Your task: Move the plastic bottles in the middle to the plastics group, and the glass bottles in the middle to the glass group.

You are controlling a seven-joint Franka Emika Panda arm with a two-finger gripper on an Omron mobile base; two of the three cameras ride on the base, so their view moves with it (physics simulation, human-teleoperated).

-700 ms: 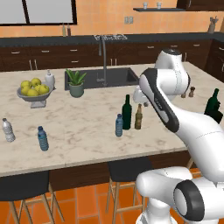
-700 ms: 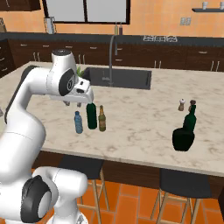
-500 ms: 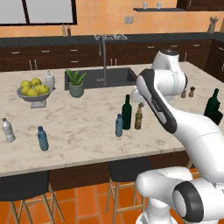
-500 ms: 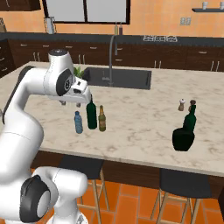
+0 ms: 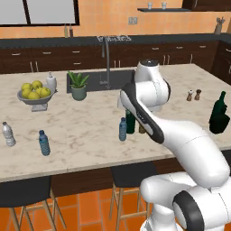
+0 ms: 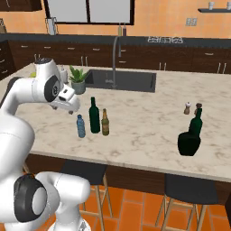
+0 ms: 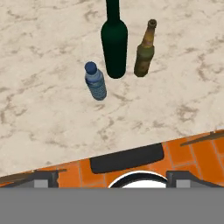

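**Jaws wide over the middle cluster, nothing held**

I see the gripper (image 6: 72, 104) up off the marble counter (image 6: 149, 122), on the near side of the three middle bottles. In the hand view my two finger tips (image 7: 43, 179) stand far apart at the bottom edge, released, with nothing between them.

Ahead of the jaws, hand view: the small blue plastic bottle (image 7: 96, 81) is nearest, upright, a little left of the midline between the tips. Beyond it and slightly right is the tall green wine bottle (image 7: 114, 43). Right of that, just beside it but apart, is the brown amber bottle (image 7: 145, 50). All three stand on the counter, well clear of the jaws.

Right base view: the same three in a row, blue bottle (image 6: 80, 126), green (image 6: 94, 116), amber (image 6: 105, 122), just right of and below the gripper.

The glass group, a squat dark green bottle (image 6: 188, 143) and a tall-necked one (image 6: 196, 121), sits far off to the right of the jaws, near the salt and pepper shakers (image 6: 192, 108).

The plastics group, a clear white-capped bottle (image 5: 7, 134) and a blue one (image 5: 43, 143), sits far off to the left.
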